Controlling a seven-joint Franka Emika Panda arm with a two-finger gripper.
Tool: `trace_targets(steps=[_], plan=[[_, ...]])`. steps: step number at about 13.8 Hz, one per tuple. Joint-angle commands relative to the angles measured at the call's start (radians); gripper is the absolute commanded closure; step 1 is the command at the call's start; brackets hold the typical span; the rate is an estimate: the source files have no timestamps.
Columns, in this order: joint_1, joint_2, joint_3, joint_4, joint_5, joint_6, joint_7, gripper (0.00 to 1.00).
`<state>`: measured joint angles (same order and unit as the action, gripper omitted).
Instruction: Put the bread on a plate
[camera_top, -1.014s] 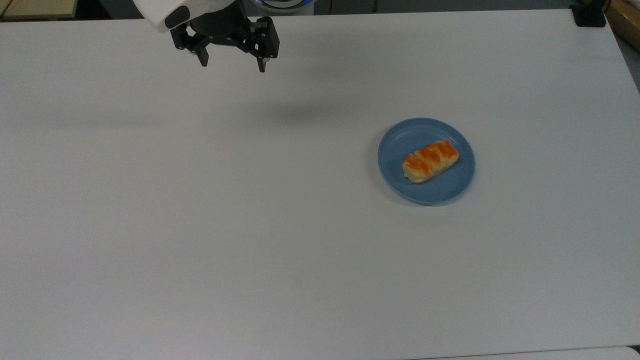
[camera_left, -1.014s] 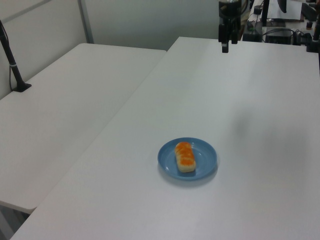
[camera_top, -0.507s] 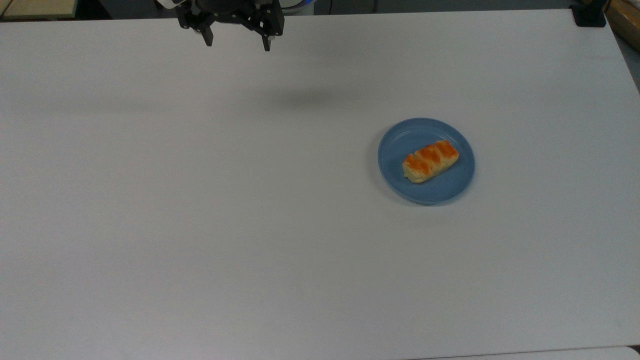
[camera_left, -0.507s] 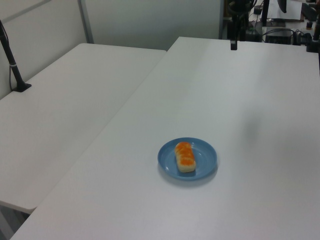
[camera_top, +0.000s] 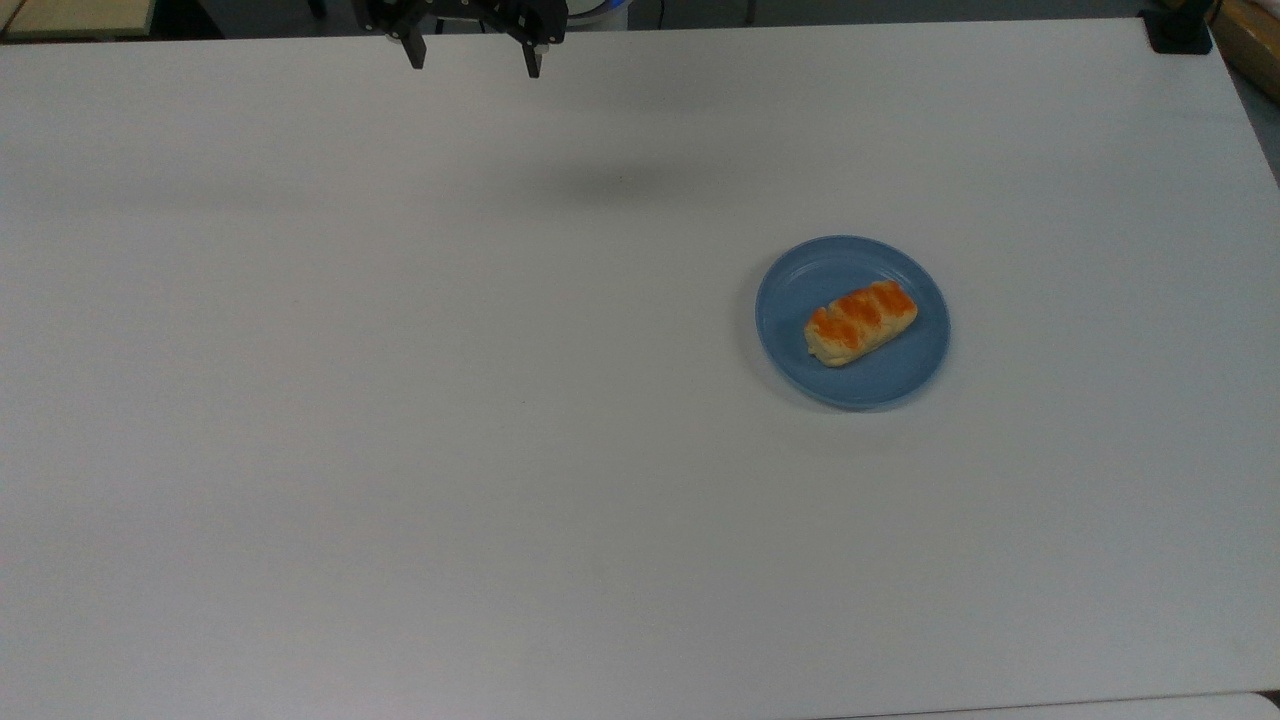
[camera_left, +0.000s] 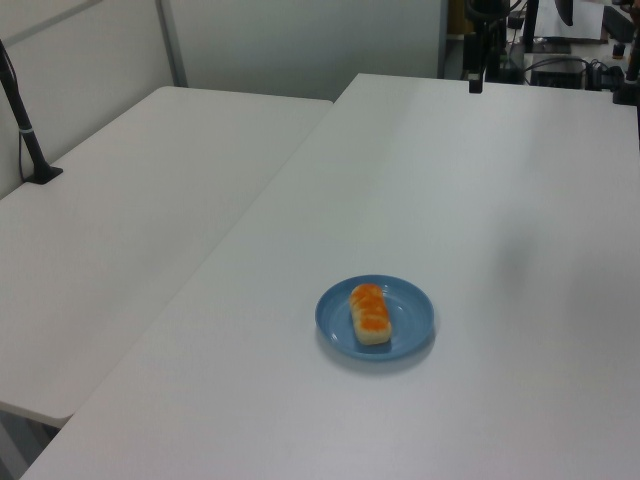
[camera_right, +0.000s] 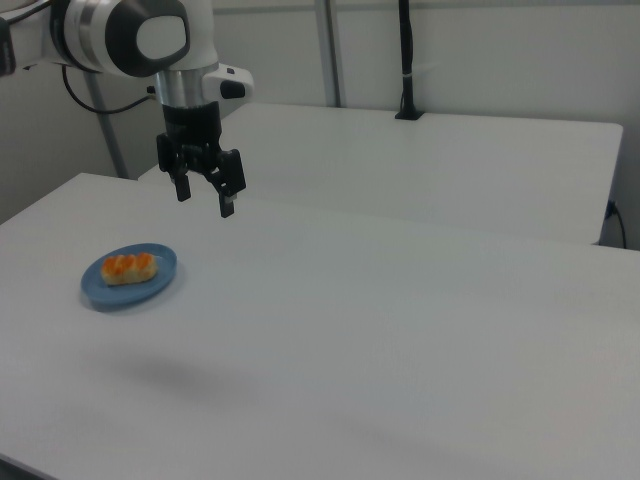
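Even, diffuse overhead light — no glare on the white table (camera_top: 400, 400). A soft blurred shadow (camera_top: 610, 185) lies near the table's far edge in the top view; the side views look grainier and slightly washed — edges undistorted.

No readable text, label, brand, number or sign appears on anything in the three views.
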<state>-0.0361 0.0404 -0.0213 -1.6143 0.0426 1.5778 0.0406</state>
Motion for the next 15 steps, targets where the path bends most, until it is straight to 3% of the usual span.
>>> trace_targets(steps=[1,15], plan=[[0.007,-0.028,-0.014,-0.038,0.022,0.024,-0.022,0.00],[0.018,-0.030,-0.028,-0.036,0.020,0.011,-0.021,0.00]])
